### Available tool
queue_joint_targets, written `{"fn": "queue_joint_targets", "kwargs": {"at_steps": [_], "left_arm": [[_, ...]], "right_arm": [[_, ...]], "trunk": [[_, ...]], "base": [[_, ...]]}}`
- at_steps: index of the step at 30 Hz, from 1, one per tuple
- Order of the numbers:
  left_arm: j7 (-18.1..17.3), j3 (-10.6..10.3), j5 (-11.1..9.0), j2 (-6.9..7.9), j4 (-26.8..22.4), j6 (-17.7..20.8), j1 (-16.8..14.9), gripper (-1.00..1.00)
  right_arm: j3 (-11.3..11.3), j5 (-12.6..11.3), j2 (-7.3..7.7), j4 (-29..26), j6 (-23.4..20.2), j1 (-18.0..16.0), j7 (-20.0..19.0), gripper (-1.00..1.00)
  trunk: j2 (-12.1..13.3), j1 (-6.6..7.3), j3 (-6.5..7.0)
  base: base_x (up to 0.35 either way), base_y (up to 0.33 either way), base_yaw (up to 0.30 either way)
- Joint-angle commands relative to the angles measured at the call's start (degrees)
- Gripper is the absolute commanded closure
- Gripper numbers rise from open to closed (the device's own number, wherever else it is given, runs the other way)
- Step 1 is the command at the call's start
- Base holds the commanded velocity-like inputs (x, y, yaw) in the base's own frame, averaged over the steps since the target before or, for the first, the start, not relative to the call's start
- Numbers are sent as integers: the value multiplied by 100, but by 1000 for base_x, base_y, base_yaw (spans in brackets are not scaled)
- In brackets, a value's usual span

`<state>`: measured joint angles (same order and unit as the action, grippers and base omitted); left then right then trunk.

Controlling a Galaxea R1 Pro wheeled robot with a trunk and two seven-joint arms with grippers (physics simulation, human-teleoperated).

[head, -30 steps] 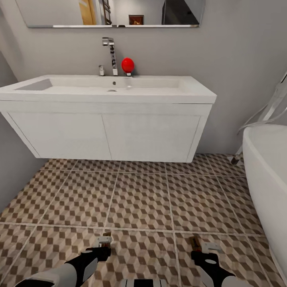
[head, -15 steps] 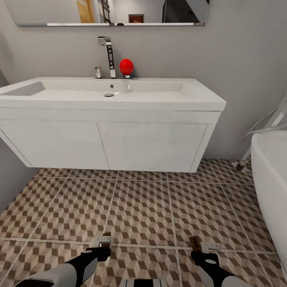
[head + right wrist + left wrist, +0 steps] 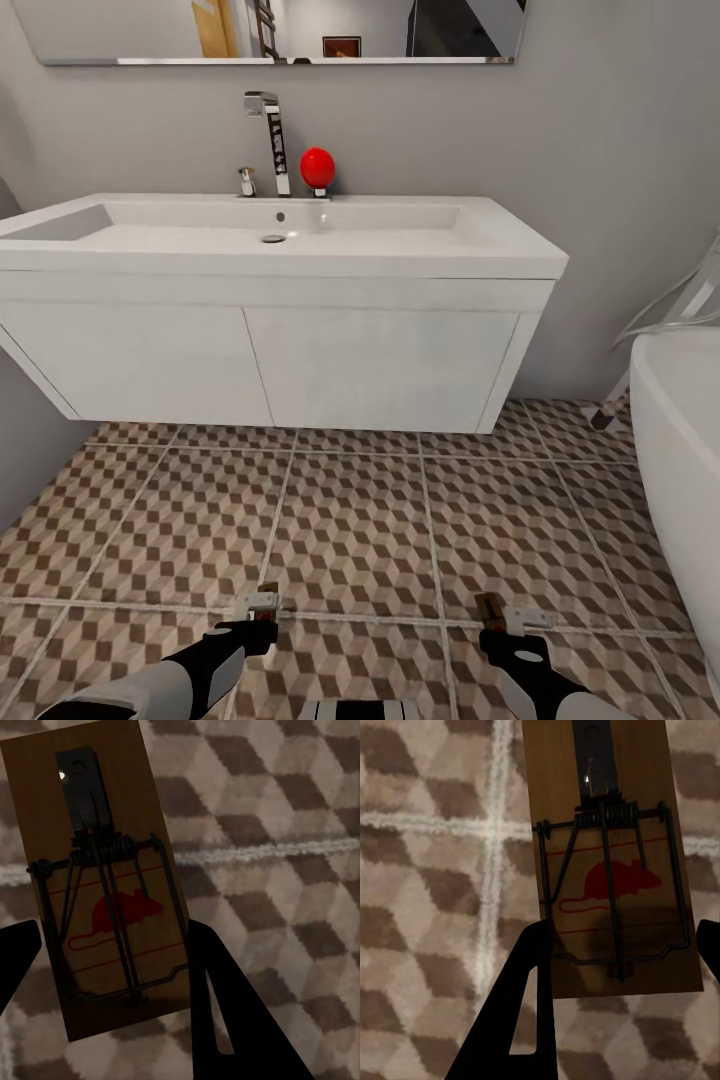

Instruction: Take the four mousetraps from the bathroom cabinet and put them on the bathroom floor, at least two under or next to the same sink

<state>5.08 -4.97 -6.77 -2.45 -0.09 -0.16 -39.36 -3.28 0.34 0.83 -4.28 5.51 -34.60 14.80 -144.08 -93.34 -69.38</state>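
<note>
Brown wooden mousetrap is what you're carrying in the left gripper, fingers pinching the board's edges so it's hanging flat over the bathroom floor, red mouse print facing the wrist camera. Looks like you're keeping it low and level so it's ready to set down without flipping. Moving right, the bathroom sink is sitting straight ahead at the far side, with open tile under its white vanity, which is probably where you're heading. On the right, the right gripper is doing the same thing, fingers clamping a second mousetrap by its sides above the tiles. Far right, the white bathtub is crowding that arm a bit, so I'd be watching that.
</note>
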Motion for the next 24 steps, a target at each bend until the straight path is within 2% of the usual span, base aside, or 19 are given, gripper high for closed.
{"fn": "queue_joint_targets", "kwargs": {"at_steps": [1,9,24], "left_arm": [[19,-49,-68,-2,0,-2,-2,100],[13,-56,-177,-2,-3,-2,-2,100],[19,-56,-184,-2,-8,-2,-2,100]], "right_arm": [[-33,1,0,6,29,-3,-3,100],[-38,1,4,6,29,-3,-3,100],[-40,1,5,3,73,-3,9,100]], "trunk": [[-2,1,-4],[-2,1,-4],[-2,1,-4]], "base": [[0,0,0],[0,0,0],[0,0,0]]}}
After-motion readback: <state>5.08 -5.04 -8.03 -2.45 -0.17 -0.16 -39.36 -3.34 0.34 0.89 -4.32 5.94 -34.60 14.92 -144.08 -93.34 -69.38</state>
